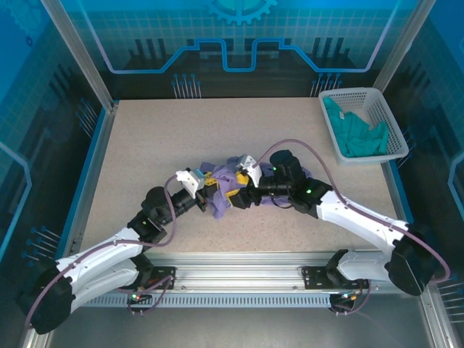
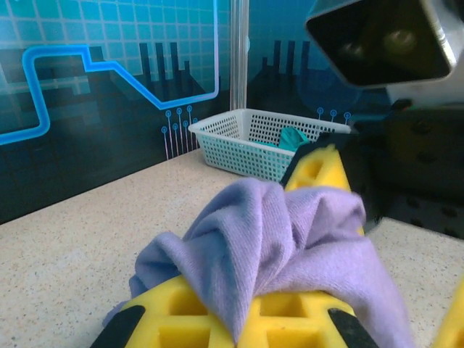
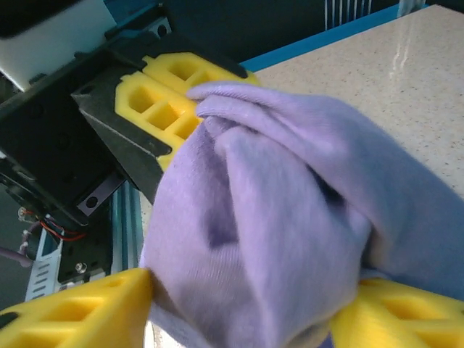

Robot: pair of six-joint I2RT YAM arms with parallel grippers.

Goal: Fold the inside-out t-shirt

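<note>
We see the speckled beige surface spreading across the top view, walled in by blue patterned panels. The left arm reaches in from 7 o'clock and the right arm from 5 o'clock, and the two wrists meet just below the middle of the surface. Between them sits the inside-out t-shirt, a lavender bunch gathered into a wrinkled heap slightly toward 6 o'clock from the centre, part of it resting on the surface and part lifted between the two wrists. At 2 o'clock, well apart from the shirt, a white mesh basket stands near the far right corner, and a teal garment lies crumpled inside it. In the left wrist view, the left jaws are pressed together with a fold of the lavender cloth pinched between them, and the fabric drapes over the yellow fingers and rises in soft ridges toward 12 o'clock. In the right wrist view, the right jaws stand apart at 7 and 5 o'clock, and a thick bulge of the shirt fills the gap between them and touches both yellow fingers, while the left jaws bite the cloth at 10 o'clock.
</note>
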